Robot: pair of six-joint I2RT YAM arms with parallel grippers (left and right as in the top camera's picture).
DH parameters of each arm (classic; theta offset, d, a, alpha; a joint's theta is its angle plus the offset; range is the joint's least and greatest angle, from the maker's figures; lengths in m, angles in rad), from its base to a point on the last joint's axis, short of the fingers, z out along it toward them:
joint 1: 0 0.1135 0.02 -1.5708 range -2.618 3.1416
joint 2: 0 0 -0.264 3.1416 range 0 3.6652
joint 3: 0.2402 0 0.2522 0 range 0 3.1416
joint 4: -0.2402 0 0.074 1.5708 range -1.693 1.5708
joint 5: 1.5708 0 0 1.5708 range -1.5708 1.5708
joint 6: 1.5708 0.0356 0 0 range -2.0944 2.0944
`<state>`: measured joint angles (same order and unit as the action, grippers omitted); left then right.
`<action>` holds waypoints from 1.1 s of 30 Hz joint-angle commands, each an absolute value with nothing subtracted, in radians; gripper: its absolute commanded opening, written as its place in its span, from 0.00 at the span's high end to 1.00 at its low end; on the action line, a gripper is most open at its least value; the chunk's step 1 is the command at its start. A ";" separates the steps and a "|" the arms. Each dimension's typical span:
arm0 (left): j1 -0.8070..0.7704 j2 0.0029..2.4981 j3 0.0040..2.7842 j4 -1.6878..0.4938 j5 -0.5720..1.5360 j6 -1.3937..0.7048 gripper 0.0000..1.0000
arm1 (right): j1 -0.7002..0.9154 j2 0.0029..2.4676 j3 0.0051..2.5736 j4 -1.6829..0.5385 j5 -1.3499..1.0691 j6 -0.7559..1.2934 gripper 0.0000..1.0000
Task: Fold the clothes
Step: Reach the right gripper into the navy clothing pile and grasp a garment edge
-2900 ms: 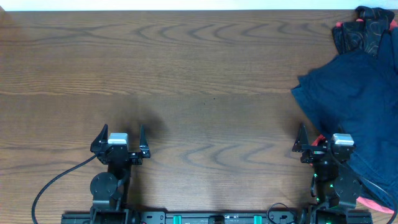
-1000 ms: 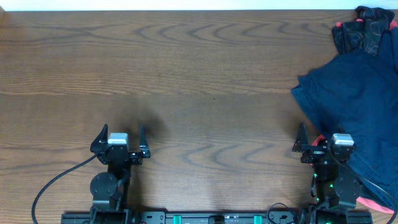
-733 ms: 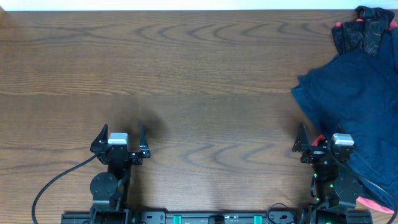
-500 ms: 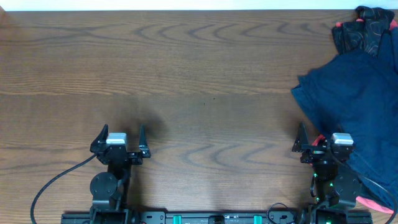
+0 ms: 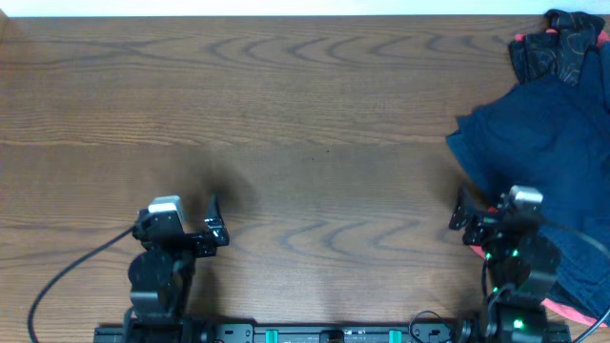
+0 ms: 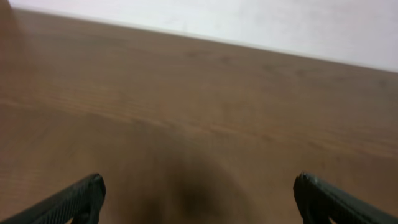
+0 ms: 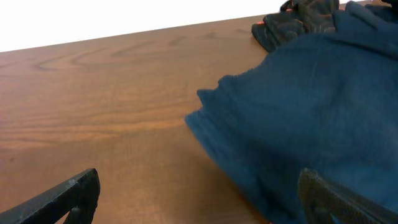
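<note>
A heap of dark navy clothes [image 5: 548, 152] lies at the right side of the table; it also shows in the right wrist view [image 7: 311, 112], filling the right half. My right gripper [image 5: 488, 217] is open and empty at the heap's near left edge, its right finger over the cloth [image 7: 199, 193]. My left gripper [image 5: 181, 224] is open and empty over bare wood near the front left; only wood shows between its fingers in the left wrist view [image 6: 199, 199].
A dark garment with red-orange trim [image 5: 558, 43] lies at the back right corner, touching the navy heap; it shows in the right wrist view [image 7: 298, 18]. A pink-red edge [image 5: 572, 310] pokes out under the navy cloth near the front right.
Both arms have started to move: the left gripper has turned and shifted slightly left, and the right gripper has tilted toward the cloth. The clothes have not moved.
</note>
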<state>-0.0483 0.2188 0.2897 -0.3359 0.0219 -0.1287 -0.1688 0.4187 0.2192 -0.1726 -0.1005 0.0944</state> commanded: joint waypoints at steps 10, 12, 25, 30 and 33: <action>-0.044 0.760 0.733 -0.709 0.098 -0.144 0.02 | -0.163 1.071 0.750 -0.471 -0.094 0.043 0.01; -0.044 0.832 0.788 -0.757 0.140 -0.144 0.02 | -0.162 1.177 0.845 -0.526 -0.097 0.043 0.01; -0.044 0.958 0.826 -0.796 0.239 -0.144 0.02 | -0.162 1.554 0.953 -0.367 0.031 0.029 0.14; -0.044 0.958 0.826 -0.784 0.239 -0.144 0.02 | -0.162 1.679 0.953 -0.321 0.130 0.064 0.28; -0.044 0.958 0.826 -0.784 0.239 -0.144 0.02 | -0.162 1.735 0.953 -0.287 0.196 0.084 0.28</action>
<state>-0.0483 0.9577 0.8070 -0.7849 0.2302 -0.1349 -0.1688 1.7016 0.9398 -0.3054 0.0921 0.0525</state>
